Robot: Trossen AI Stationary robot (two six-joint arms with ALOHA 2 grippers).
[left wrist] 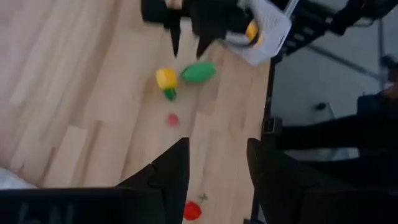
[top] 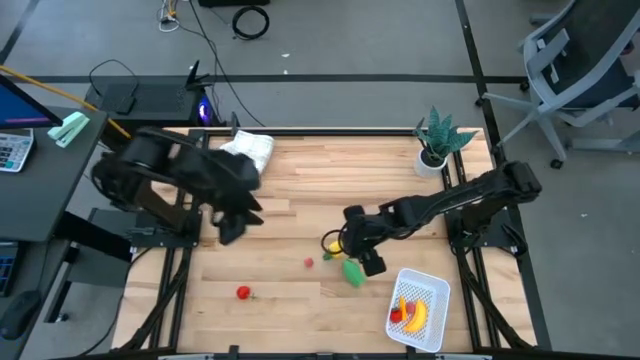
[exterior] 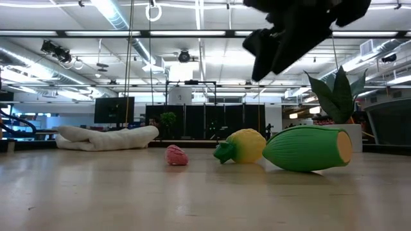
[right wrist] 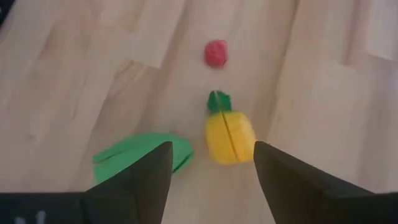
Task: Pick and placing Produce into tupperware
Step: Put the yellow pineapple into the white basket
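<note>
Overhead looking straight down, low level across tabletop, both share yellow pepper (top: pixel 333 246)

No legible text, label, brand or number on anything in view.

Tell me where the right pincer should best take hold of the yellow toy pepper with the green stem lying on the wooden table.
Probably across the yellow toy pepper's rounded body, coming straight down from above. It lies on its side on the wooden table, green stem pointing away from the green oblong toy piece beside it. The open right pincer hovers over it; set the fingers clear of the stem and that neighbour.
</note>
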